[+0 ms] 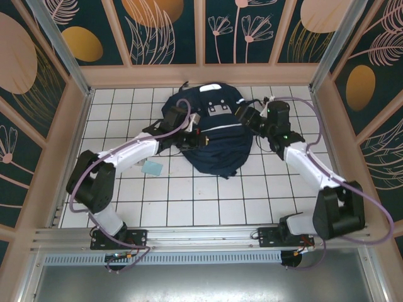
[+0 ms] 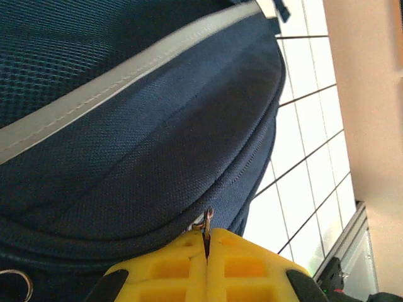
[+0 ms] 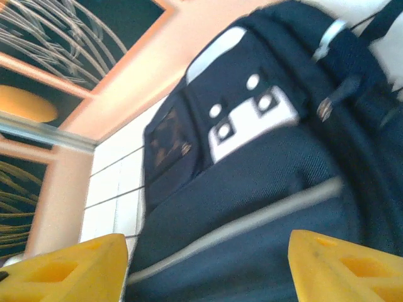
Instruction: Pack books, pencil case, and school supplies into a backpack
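Backpack: navy blue, fine mesh weave; stripe pale grey; patch grey-white with dark-ringed dots.
Zip pull: silver.
Left gripper fingers, right gripper fingers: yellow.
Flat square: pale blue-green.
Table: white tiles, dark grid lines.
Walls: dark teal, orange ovals, pale pink leaf outlines, peach frames.
Arms: white and black.
Cables: lilac.

Top camera high, looking down on table. Wrist cameras close against backpack, seen by all.
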Controlling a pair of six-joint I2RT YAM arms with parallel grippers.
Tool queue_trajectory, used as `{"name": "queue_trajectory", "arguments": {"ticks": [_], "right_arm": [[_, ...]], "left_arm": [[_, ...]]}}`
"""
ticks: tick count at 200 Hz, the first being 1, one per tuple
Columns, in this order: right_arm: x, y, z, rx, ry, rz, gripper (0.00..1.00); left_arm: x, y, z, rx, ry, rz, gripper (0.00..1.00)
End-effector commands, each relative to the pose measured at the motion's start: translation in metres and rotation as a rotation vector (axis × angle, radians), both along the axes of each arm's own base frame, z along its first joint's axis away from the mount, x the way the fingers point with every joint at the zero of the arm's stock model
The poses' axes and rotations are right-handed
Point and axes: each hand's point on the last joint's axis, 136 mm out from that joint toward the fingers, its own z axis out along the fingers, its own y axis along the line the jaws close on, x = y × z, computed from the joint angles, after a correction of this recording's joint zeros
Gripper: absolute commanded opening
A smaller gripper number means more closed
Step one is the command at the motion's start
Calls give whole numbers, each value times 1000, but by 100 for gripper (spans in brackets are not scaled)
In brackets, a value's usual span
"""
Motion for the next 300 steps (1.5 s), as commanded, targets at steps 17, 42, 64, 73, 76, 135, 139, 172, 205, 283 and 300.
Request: {"name": "queue_trajectory", "arguments": {"ticks": [17,42,64,73,76,135,139,172,205,283,300], "right_arm": [[-39,24,-7,288,90,55,68],[-45,28,-28,327,136,29,68],[-37,33,-42,346,154,31,66],[-31,35,-43,358,147,31,65],[-29,36,-44,360,147,30,64],[7,34,-73,258,167,-29,5],[7,33,-75,253,168,-32,0],[4,25,-85,205,159,-56,0],[-4,18,-76,136,143,-49,0],[-14,4,-66,46,121,-54,0],[-11,7,-63,24,121,-27,0]], "left_arm": [[12,-59,38,-140,-106,-80,0],[6,-73,40,-170,-106,-96,0],[0,-76,42,-178,-103,-102,0],[-5,-76,41,-178,-97,-110,0],[-6,-76,40,-177,-95,-112,0],[-23,-52,12,1,-97,-140,0],[-23,-49,11,20,-106,-142,0],[-20,-28,3,106,-138,-125,0],[14,20,-14,183,-133,37,0],[70,96,-33,446,-194,229,0],[72,100,-31,458,-195,243,0]]}}
